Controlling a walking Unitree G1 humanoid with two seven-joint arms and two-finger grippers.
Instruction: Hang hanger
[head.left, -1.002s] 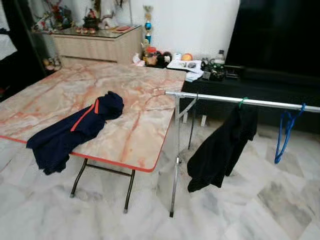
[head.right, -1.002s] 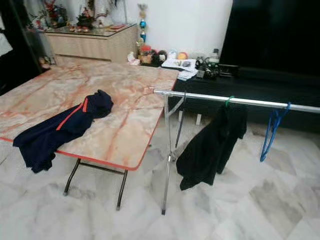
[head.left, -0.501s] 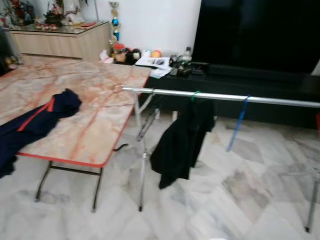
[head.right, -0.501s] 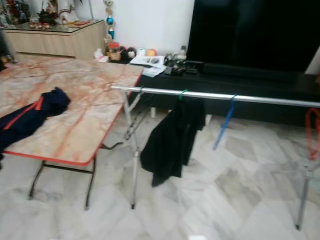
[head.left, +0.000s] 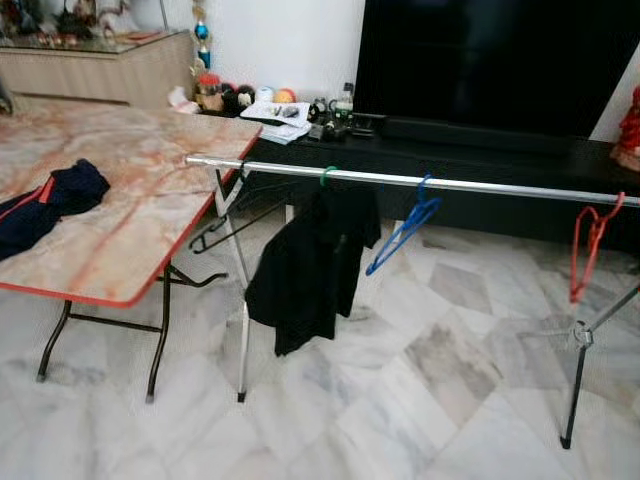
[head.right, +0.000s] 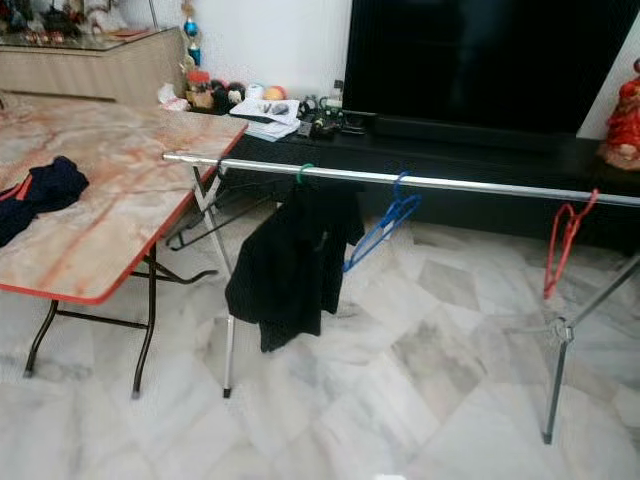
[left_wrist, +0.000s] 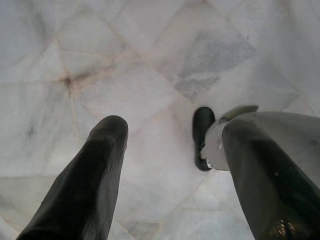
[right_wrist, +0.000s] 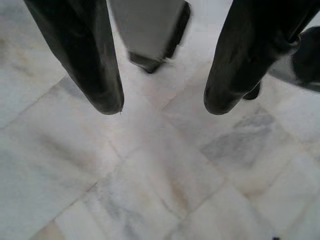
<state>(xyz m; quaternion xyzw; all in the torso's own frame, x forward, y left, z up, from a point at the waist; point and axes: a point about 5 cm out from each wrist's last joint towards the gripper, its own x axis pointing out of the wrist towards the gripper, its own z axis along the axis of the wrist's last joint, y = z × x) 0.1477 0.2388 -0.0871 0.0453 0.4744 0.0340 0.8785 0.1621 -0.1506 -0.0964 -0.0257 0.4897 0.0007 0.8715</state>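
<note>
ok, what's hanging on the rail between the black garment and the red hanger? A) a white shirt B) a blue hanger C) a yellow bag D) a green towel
B: an empty blue hanger hooks over the metal rail, to the right of the black garment and well left of the red hanger near the rail's far end.

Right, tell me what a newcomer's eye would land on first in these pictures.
The long silver rail across the middle of the room draws the eye first, with a black garment hanging near its left end, a blue hanger beside it, and a red hanger far to the right. To the left stands a marble-patterned table with a navy garment draped on it. A big dark screen fills the back wall.
</note>
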